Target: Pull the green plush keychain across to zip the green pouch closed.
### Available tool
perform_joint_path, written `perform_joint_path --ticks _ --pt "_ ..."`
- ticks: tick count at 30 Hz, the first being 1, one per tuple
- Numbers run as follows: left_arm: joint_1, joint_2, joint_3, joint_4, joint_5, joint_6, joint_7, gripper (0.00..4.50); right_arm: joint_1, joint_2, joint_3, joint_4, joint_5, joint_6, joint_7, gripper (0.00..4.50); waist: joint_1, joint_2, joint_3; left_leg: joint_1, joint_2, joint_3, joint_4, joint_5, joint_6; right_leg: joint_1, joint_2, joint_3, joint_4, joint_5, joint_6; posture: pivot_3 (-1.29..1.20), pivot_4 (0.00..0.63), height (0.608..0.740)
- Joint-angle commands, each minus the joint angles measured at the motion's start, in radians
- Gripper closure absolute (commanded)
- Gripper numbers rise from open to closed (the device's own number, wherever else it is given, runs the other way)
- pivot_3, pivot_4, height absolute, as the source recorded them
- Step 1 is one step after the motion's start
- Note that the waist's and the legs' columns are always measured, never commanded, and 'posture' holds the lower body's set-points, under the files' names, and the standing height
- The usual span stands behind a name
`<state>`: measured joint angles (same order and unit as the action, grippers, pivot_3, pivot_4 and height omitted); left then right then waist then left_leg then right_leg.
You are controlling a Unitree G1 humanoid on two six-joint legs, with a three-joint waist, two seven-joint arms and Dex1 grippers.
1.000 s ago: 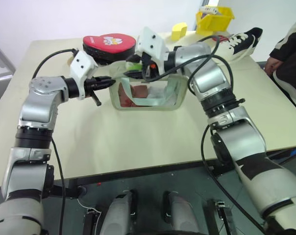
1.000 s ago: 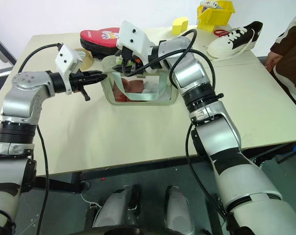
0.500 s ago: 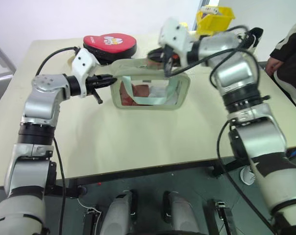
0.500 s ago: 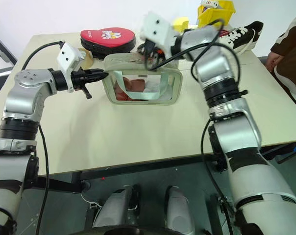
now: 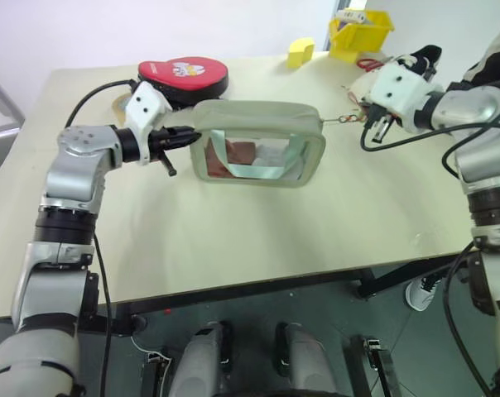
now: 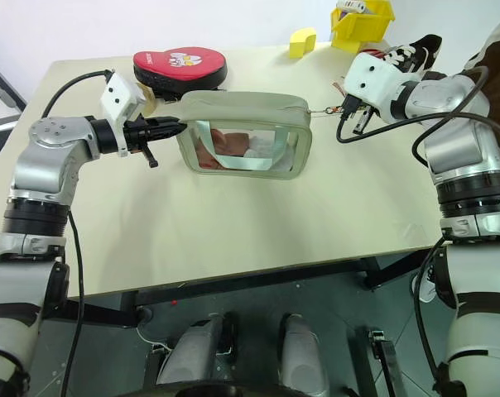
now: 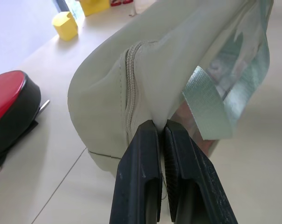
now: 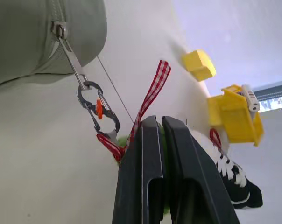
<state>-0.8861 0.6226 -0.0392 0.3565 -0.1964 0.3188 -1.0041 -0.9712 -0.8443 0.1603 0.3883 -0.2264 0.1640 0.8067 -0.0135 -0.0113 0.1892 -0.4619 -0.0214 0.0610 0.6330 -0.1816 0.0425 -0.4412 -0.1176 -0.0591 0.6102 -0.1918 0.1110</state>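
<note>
The pale bench (image 5: 233, 231) carries everything, and near its middle the green pouch (image 5: 258, 116) stands upright on its long edge, its clear window facing the robot and showing reddish-brown items inside, with a mint strap (image 5: 233, 169) hanging across the front. Its zipper runs along the top edge, and in the head views that top reads as one closed seam from end to end. The left gripper (image 5: 186, 135) reaches in level from the pouch's left end, and the left wrist view shows its jaws pressed together on a fold of the pouch fabric (image 7: 160, 120) just beside the zipper teeth. The right gripper (image 6: 352, 116) is out past the pouch's right end, well apart from the bag itself; its jaws are clamped on the green plush keychain (image 8: 123, 141), of which a sliver of lime fuzz shows beside the black fingers in the right wrist view. From there a red checked ribbon (image 8: 152, 93) and a small metal clip (image 8: 98, 108) lead in a taut line to the zipper pull (image 8: 61, 35) at the pouch's right corner. Behind the pouch's left end lies a red heart-shaped case (image 5: 184, 73). Toward the far right of the bench are a yellow bin (image 5: 359, 31), a small yellow block (image 5: 300, 52) and a black-and-white sneaker (image 6: 407, 51).
</note>
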Motion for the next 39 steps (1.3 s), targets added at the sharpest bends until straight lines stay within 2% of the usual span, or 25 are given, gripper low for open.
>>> perform_joint_path --ticks 1,5,10,14,19,20,21,25,27,28,30,31,35,39 --pt "-0.028 0.014 0.008 0.000 0.005 -0.009 -0.006 4.50 0.118 0.013 -0.042 -0.023 -0.003 0.037 -0.071 4.43 0.005 -0.001 0.000 0.000 0.000 0.000 0.001 0.000 0.000 0.001 0.000 -0.001 0.000 0.000 0.000 0.00 0.150 0.740" --pt "-0.030 -0.005 0.001 -0.004 -0.001 0.006 0.001 4.50 0.251 0.189 -0.040 -0.049 0.047 0.098 -0.157 4.43 -0.001 -0.001 -0.001 0.001 0.000 -0.001 0.004 -0.001 0.001 0.004 0.000 -0.001 0.000 0.000 0.000 0.00 0.150 0.740" --pt "-0.024 -0.013 0.001 -0.017 -0.004 0.018 0.005 4.50 0.278 0.310 -0.027 0.020 0.043 0.101 -0.236 4.43 0.003 0.000 0.000 0.001 0.000 -0.001 0.005 -0.001 0.002 0.004 0.000 -0.001 0.002 0.000 0.001 0.00 0.150 0.740" --pt "-0.025 -0.012 0.003 -0.020 -0.003 0.024 0.006 4.50 0.284 0.339 -0.034 0.072 0.051 0.094 -0.259 4.43 0.002 0.000 0.000 0.001 0.000 -0.005 0.008 -0.002 0.003 0.008 0.001 -0.003 0.000 -0.001 0.001 0.00 0.150 0.740" --pt "-0.015 -0.006 0.008 -0.029 -0.004 0.028 0.010 4.50 0.254 0.308 -0.117 0.021 0.129 0.156 -0.226 4.43 0.002 0.000 0.000 0.001 0.000 -0.006 0.009 -0.002 0.003 0.008 0.001 -0.003 0.000 -0.001 0.001 0.00 0.150 0.740" --pt "-0.013 -0.006 0.009 -0.031 -0.005 0.034 0.013 4.50 0.248 0.289 -0.131 -0.001 0.144 0.173 -0.205 3.84 0.003 0.000 0.000 0.001 0.000 -0.006 0.009 -0.002 0.003 0.008 0.001 -0.003 0.000 -0.001 0.001 0.00 0.150 0.740" --pt "-0.011 -0.006 0.011 -0.033 -0.006 0.036 0.014 4.50 0.243 0.269 -0.142 -0.024 0.157 0.190 -0.186 3.45 0.003 0.000 0.000 0.001 0.000 -0.006 0.009 -0.002 0.003 0.008 0.001 -0.003 0.000 -0.001 0.001 0.00 0.150 0.740" --pt "-0.010 0.005 0.024 -0.040 -0.019 0.055 0.010 2.99 0.235 0.120 -0.200 -0.196 0.226 0.302 -0.057 1.46 0.004 0.002 0.001 0.001 -0.001 -0.006 0.010 -0.002 0.004 0.008 0.000 -0.003 0.000 -0.001 0.001 0.00 0.150 0.740" --pt "-0.018 0.023 0.034 -0.028 -0.027 0.061 -0.003 1.92 0.240 0.056 -0.226 -0.300 0.287 0.390 0.012 0.38 0.003 0.002 0.001 -0.001 -0.001 -0.006 0.010 -0.003 0.004 0.006 0.000 -0.003 0.001 -0.001 0.001 0.00 0.150 0.740" --pt "-0.021 0.030 0.036 -0.021 -0.029 0.060 -0.009 1.44 0.243 0.035 -0.232 -0.341 0.311 0.426 0.035 0.00 0.002 0.002 0.001 -0.001 0.000 -0.006 0.010 -0.003 0.005 0.006 0.000 -0.003 0.001 -0.001 0.002 0.00 0.150 0.740" --pt "-0.031 0.050 0.041 -0.004 -0.031 0.058 -0.025 0.37 0.242 -0.015 -0.252 -0.451 0.385 0.527 0.097 0.00 -0.001 0.002 0.001 0.000 0.000 -0.005 0.010 -0.004 0.005 0.006 0.000 -0.003 0.001 -0.001 0.002 0.00 0.150 0.740" --pt "-0.037 0.062 0.044 0.003 -0.033 0.058 -0.037 0.04 0.240 -0.038 -0.261 -0.512 0.426 0.575 0.128 0.00 -0.001 0.002 0.001 0.000 0.000 -0.005 0.010 -0.004 0.005 0.006 0.000 -0.003 0.001 -0.002 0.002 0.00 0.150 0.740" --pt "-0.054 0.086 0.056 0.013 -0.053 0.078 -0.077 0.04 0.213 -0.053 -0.287 -0.645 0.539 0.719 0.144 0.00 0.002 0.002 0.001 -0.001 0.001 -0.005 0.010 -0.004 0.005 0.006 -0.002 -0.003 0.001 -0.004 -0.003 0.00 0.150 0.740" --pt "-0.069 0.114 0.078 -0.003 -0.090 0.125 -0.107 0.04 0.175 -0.004 -0.285 -0.747 0.597 0.814 0.068 0.00 0.007 0.002 0.001 -0.002 0.000 -0.006 0.012 -0.006 0.003 0.005 -0.004 -0.004 0.000 -0.004 -0.003 0.00 0.150 0.740"
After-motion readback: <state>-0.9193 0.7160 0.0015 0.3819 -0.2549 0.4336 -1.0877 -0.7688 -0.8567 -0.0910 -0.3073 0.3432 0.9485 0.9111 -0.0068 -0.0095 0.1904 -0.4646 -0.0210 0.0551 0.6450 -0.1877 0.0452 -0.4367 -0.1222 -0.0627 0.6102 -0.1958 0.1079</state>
